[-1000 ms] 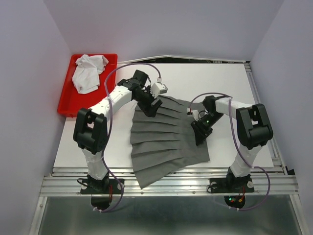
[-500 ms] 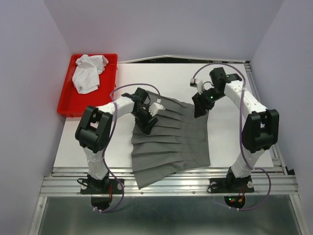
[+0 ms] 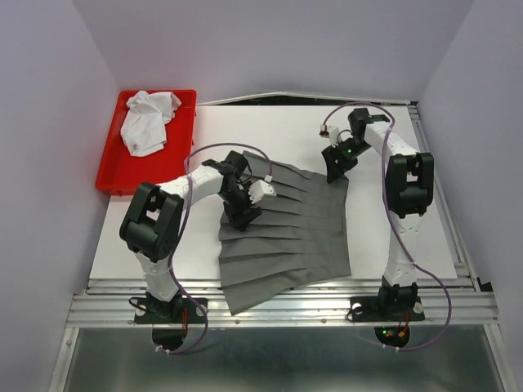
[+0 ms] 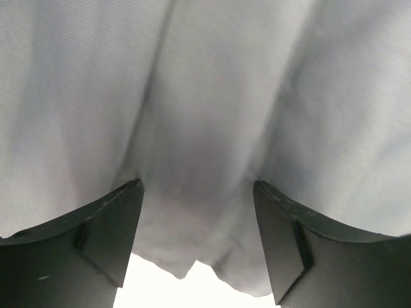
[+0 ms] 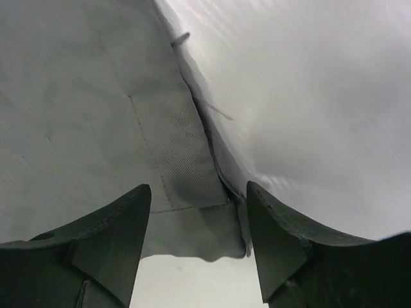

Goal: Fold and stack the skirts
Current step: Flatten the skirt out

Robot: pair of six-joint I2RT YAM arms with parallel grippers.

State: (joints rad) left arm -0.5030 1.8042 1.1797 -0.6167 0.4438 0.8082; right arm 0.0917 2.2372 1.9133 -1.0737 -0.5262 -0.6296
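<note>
The dark grey pleated skirt [image 3: 286, 233] lies spread flat on the white table [image 3: 400, 220], with its hem toward the left. My left gripper [image 3: 245, 214] is open, low over the skirt's left edge. In the left wrist view the grey cloth [image 4: 205, 96] fills the space between the open fingers of that gripper [image 4: 198, 186]. My right gripper [image 3: 333, 170] is open at the skirt's far right corner. In the right wrist view this gripper [image 5: 198, 186] straddles that stitched corner [image 5: 186, 192]. The white skirt [image 3: 147, 118] lies crumpled in the red tray [image 3: 110, 175].
The red tray stands at the far left of the table. Purple cables loop over both arms. A metal rail [image 3: 286, 306] runs along the near edge, and the skirt's near left corner lies slightly over it. Pale walls close in the left, right and back.
My right gripper has swung from the skirt's right edge up to its far right corner. My left gripper has moved from the far left corner down along the left edge.
</note>
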